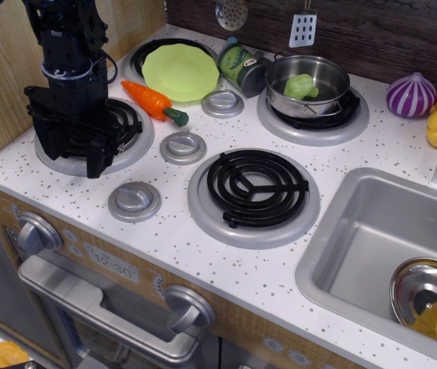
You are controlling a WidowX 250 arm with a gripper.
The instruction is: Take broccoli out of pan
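Broccoli point(301, 86) sits inside the steel pan point(327, 71) on the back right burner point(278, 118). Well apart, the black gripper point(95, 146) hangs over the front left burner point(135, 143); its fingers are apart. A toy carrot point(153, 102) lies nearby.

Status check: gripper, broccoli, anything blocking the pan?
Gripper low over front-left burner, nothing seen held, jaws open. Broccoli in pan, back-right burner. Carrot, plate, can lie between.
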